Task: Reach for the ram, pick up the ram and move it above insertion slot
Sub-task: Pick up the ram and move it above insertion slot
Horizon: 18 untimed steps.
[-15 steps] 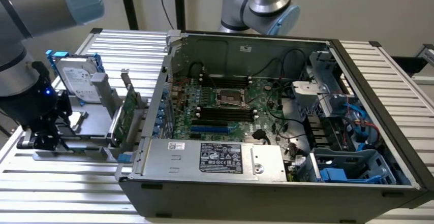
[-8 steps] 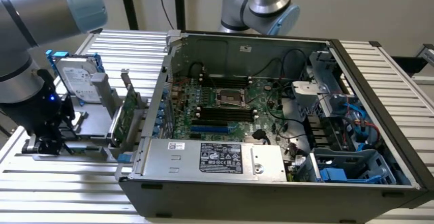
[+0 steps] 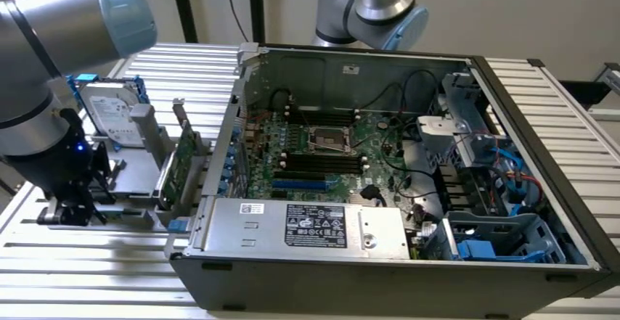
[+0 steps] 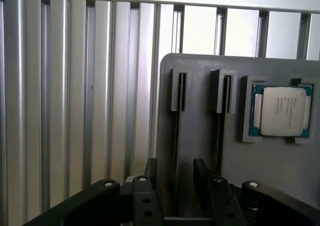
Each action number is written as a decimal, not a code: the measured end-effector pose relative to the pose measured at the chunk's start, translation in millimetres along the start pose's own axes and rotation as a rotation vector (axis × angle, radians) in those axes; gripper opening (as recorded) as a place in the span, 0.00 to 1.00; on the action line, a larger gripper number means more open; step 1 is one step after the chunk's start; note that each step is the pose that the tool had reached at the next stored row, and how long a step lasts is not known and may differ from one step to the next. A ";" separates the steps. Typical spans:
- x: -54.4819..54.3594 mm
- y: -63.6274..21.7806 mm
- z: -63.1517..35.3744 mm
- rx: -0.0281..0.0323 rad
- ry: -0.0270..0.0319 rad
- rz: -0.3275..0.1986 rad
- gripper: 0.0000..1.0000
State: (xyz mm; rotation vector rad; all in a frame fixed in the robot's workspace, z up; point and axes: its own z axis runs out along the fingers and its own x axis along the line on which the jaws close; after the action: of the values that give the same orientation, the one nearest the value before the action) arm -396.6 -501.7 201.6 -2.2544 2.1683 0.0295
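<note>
Hovering jaws stand apart astride the ram [image 4: 176, 136], seemingly a light, stiff, fragile stick on edge in its grey holder [image 4: 200, 111], best pinched mid-length.

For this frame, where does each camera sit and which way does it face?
Exterior view: above the slatted table, looking down into the open computer case; the arm and gripper show at the exterior view's left.
Wrist view: on the wrist, looking down past the open gripper's fingers at the grey holder and its processor chip.
Shared: gripper, holder, table.
</note>
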 end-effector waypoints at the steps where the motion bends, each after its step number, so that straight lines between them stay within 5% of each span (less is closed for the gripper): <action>1: 0.0 0.0 0.8 -0.0004 0.0000 0.000 0.42; 7: 0.0 0.0 3.2 -0.0030 0.0000 0.000 0.42; 13: 0.0 0.0 4.2 -0.0039 -0.0001 0.000 0.16; 18: -0.1 -0.1 4.8 -0.0041 0.0001 0.000 0.13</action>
State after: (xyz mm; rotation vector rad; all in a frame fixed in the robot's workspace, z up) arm -396.5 -501.6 196.8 -2.2563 2.1706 0.0339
